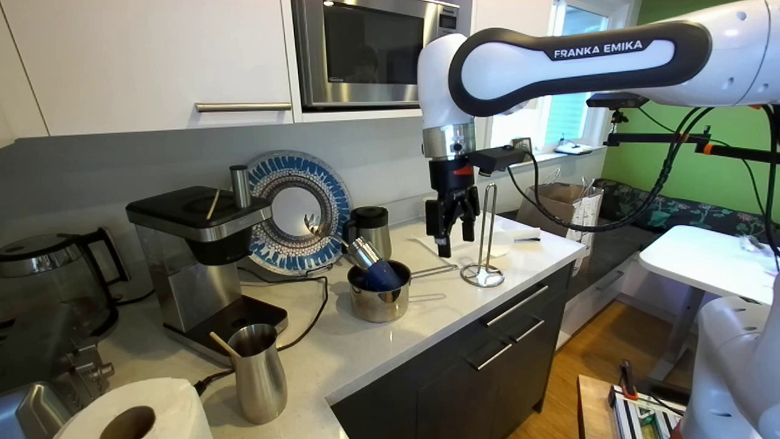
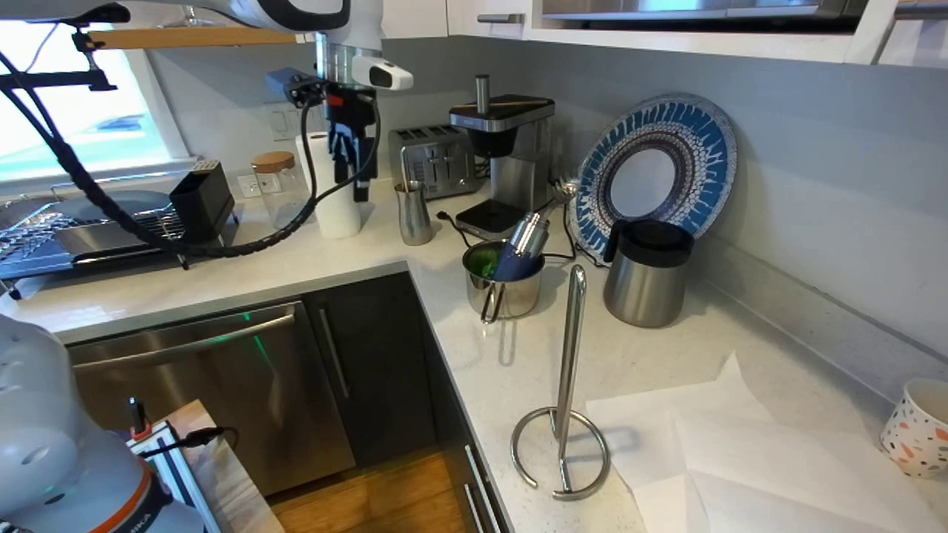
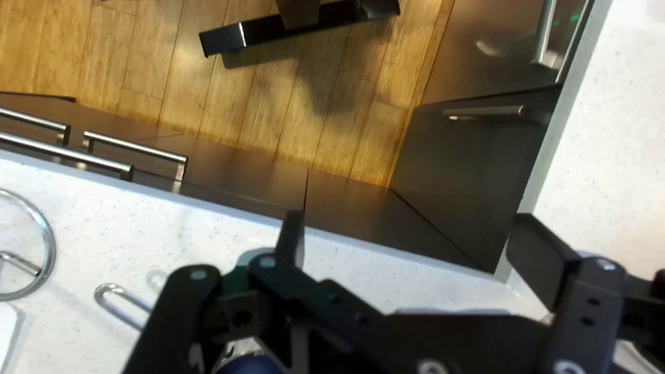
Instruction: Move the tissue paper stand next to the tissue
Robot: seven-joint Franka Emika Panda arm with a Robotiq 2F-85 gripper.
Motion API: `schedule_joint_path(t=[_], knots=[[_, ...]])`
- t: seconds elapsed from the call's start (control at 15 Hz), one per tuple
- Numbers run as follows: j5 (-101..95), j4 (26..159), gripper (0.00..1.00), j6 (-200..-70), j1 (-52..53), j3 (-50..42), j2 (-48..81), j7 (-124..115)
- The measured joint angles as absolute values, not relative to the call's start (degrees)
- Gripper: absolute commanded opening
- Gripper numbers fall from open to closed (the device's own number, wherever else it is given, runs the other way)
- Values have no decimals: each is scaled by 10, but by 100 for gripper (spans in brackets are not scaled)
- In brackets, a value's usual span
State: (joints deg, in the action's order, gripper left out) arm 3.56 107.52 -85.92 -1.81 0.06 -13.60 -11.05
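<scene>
The tissue paper stand, a thin silver rod on a ring base, stands upright on the counter in both exterior views (image 1: 489, 244) (image 2: 569, 355). Part of its ring shows at the left edge of the wrist view (image 3: 50, 244). The tissue, a big white roll, stands at the near left in an exterior view (image 1: 177, 408); it is partly hidden behind my gripper in an exterior view (image 2: 337, 215) and out of the wrist view. My gripper (image 1: 456, 241) (image 2: 351, 185) (image 3: 408, 223) hangs fingers down above the counter, open and empty, apart from the stand.
A steel pot (image 1: 379, 305) holding a blue-handled thing stands between stand and coffee machine (image 1: 198, 213). A steel pitcher (image 1: 262, 378) stands beside the tissue. A steel jug (image 2: 644, 289), a patterned plate (image 2: 711, 170) and white paper (image 2: 800, 466) are also on the counter.
</scene>
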Motion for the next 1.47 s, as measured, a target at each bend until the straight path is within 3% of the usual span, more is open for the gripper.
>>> schedule_joint_path(t=[0.73,1.2,1.47], knots=[[-49,885,100,-835,-97,-109,-40,49],[-141,901,100,-889,-135,-166,-38,347],[-142,907,100,-913,-147,-179,-37,405]])
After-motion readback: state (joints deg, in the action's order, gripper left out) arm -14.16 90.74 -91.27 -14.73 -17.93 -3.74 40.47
